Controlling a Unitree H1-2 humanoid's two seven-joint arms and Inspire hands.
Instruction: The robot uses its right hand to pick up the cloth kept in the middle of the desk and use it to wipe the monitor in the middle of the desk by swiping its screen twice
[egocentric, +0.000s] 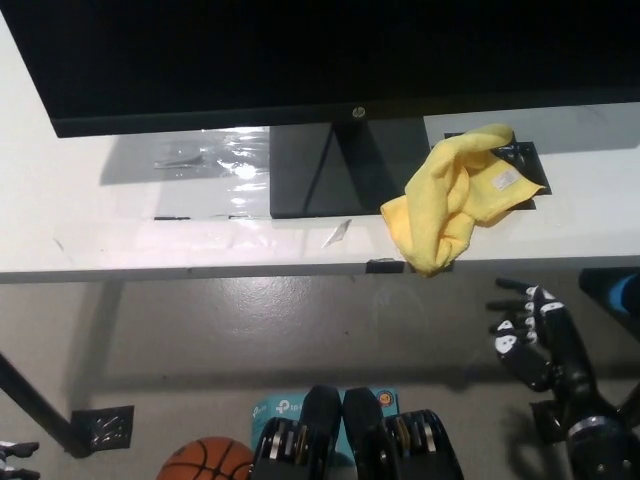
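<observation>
Overhead light is glaring off the white bench (130, 215), the monitor (300, 50) is casting a soft shadow beneath, and the focus is holding sharp.
</observation>
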